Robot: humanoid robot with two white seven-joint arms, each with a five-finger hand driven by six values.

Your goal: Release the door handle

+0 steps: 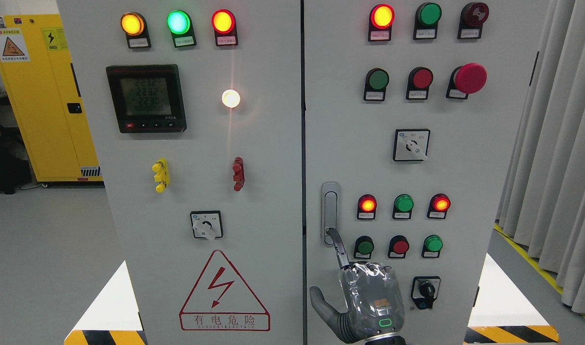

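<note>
The door handle (330, 213), a grey vertical latch at the left edge of the cabinet's right door (465, 167), is being touched at its lower end by one extended finger (339, 247) of the right hand (369, 299). The other fingers are being kept curled, the thumb out; nothing is being grasped.

An industrial electrical room is showing itself here: a grey control cabinet (254, 287) is glowing with indicator lamps (224, 21), a yellow safety cabinet (48, 96) is standing far left, and hazard striping (510, 334) is marking the floor.
</note>
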